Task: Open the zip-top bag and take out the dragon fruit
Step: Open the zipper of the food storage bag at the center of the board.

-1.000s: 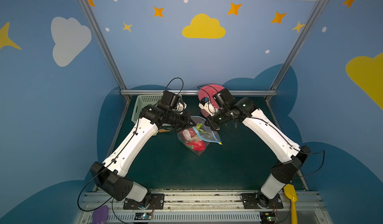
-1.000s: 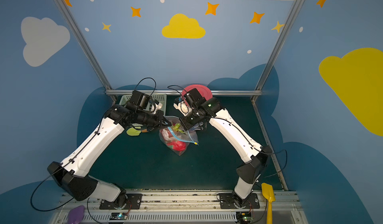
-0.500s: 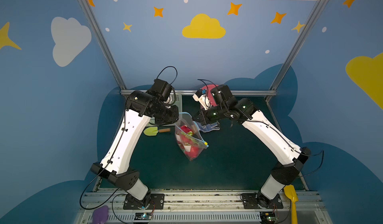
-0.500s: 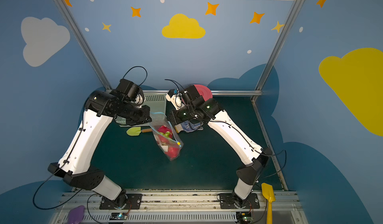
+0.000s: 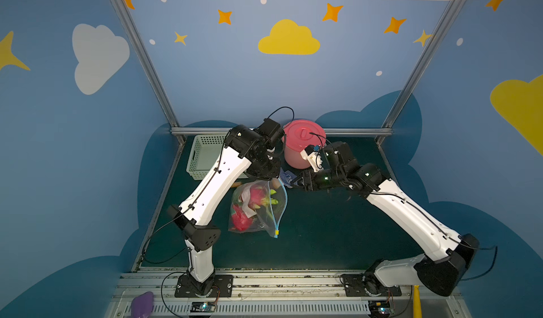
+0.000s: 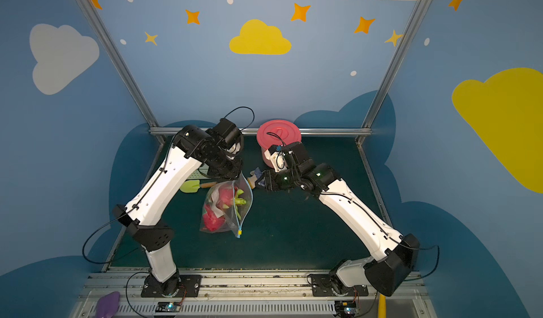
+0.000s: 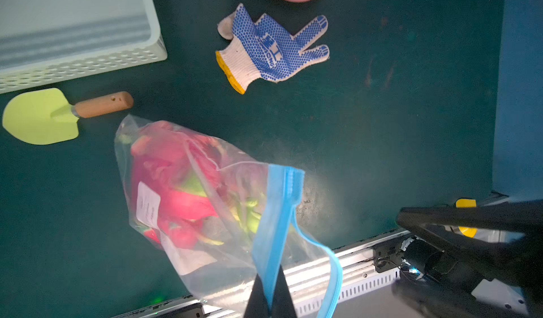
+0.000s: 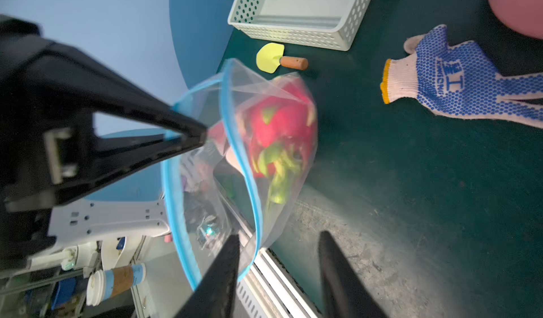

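Crinkly glossy plastic zip-top bag (image 7: pixel 188 202), knitted cloth glove (image 7: pixel 264 49) (blue-dotted)

Worktop (image 5: pixel 323 234): dark green mat, scuffed pale in patches.
Far left corner: white perforated basket (image 5: pixel 191 157).
Far edge, about midway: pink lidded pot (image 5: pixel 299 137).
Just in front of basket: yellow-green trowel (image 7: pixel 41 116), wooden handle, lying flat.
In front of pot: blue-dotted glove (image 7: pixel 270 49), flat.
Middle: bag (image 5: pixel 258 207) hanging; contact with mat unclear.
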Controlling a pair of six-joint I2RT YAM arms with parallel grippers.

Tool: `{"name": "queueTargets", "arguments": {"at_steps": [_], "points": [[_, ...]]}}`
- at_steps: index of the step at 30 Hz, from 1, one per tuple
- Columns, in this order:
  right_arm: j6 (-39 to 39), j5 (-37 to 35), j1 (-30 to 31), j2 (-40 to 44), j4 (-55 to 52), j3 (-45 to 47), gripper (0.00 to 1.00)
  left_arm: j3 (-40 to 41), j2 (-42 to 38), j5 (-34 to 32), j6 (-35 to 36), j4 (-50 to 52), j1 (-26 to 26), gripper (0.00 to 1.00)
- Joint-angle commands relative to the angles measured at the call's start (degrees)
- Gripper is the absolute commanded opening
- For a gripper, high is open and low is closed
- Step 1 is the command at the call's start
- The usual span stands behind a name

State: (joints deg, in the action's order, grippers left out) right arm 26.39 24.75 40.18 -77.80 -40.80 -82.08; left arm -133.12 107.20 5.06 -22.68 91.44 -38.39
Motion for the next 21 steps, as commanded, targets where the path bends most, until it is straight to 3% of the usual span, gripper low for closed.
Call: {"name": "queueTargets", "arguments": {"at_steps": [1,4,7,14,21], "points": [[-0.66,2.62,0.18,3.49,0.02,0.82,0.55,-3.31,0.98,-0.02,0.86,4.46,-0.62,0.04],[0.11,1.31,0.2,5.38,0.15,4.69,0.64,-4.82,2.5,0.33,0.73,4.36,-1.04,0.04],[2.9,2.22,0.8,7.32,3.68,8.77,0.67,-5.34,3.65,0.71,0.71,4.19,-1.35,0.04],[10.52,-0.33,6.09,7.2,10.6,13.52,0.71,-6.6,5.89,1.79,0.79,3.78,-1.67,0.04],[11.17,-4.92,8.53,3.07,10.46,12.58,0.7,-7.05,6.8,1.94,0.71,3.74,-2.26,0.04]]}}
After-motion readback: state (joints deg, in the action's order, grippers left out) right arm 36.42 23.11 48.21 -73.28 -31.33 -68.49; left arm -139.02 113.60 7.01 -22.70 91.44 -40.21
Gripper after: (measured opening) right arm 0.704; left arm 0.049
